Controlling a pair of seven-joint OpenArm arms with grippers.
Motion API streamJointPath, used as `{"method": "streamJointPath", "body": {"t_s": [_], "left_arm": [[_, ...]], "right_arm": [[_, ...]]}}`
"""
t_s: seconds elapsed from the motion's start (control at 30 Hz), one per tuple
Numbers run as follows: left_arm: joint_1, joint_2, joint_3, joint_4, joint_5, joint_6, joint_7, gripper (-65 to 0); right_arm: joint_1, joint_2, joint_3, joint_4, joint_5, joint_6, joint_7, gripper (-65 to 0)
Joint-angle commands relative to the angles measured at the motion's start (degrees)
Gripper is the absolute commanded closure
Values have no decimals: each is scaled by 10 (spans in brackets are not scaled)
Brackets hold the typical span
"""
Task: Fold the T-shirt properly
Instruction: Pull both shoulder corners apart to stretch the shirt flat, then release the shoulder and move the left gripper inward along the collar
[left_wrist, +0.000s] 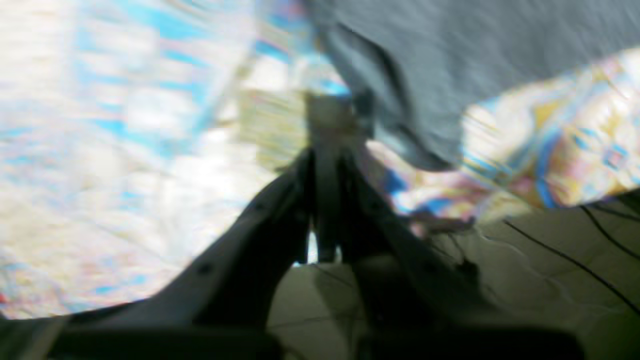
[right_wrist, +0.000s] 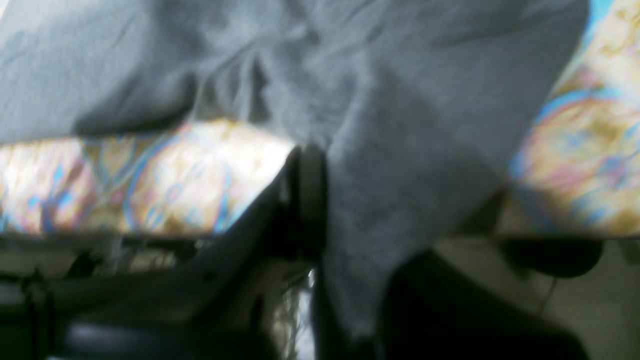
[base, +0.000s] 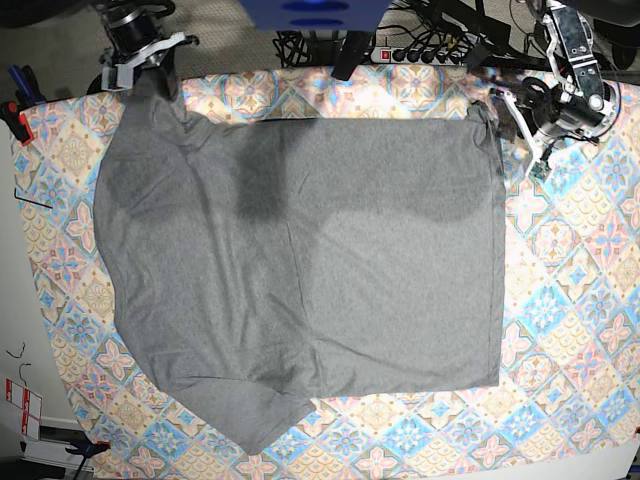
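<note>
The grey T-shirt (base: 300, 250) lies spread flat on the patterned tablecloth (base: 570, 300). In the base view my right gripper (base: 150, 68) sits at the shirt's far left corner, shut on a bunch of its cloth. The right wrist view shows the T-shirt (right_wrist: 350, 75) draping down over the right gripper (right_wrist: 310, 165). My left gripper (base: 495, 105) is at the shirt's far right corner, where the cloth is puckered. In the blurred left wrist view the left gripper (left_wrist: 327, 125) is shut, and a fold of the T-shirt (left_wrist: 475, 50) is drawn to its tips.
A power strip (base: 425, 52) and cables lie beyond the table's far edge. A red and white object lies beyond the cloth's left edge. A blue object (base: 315, 12) stands at the top middle. Floor with black cables (left_wrist: 565, 255) shows below the table edge.
</note>
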Motion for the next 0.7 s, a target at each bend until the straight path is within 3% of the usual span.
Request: {"method": "streamJointPath", "body": {"t_s": [0.0,0.23,0.43,0.53,0.67], "left_arm": [[1,-2,-2,7,-2,-1,11,0],[-10,31,-53,7,-1,-1,19,0],[-20,39,-53,7,-3,-1,19,-124],[-23,43,-53,8,-3,-1,19,-180],[-36,46,-53,17,-2,-1,19,-193]], "right_arm": [[2,7,-1,3,2,5,16,-7],[8,7,-6,-18,2,5,16,-7],[25,7,-6,-28,2,5,-28,-7],[26,6,-6,-27,-32,5,-32,-9],[26,3,-6,-26,-74,5,-34,-11]]}}
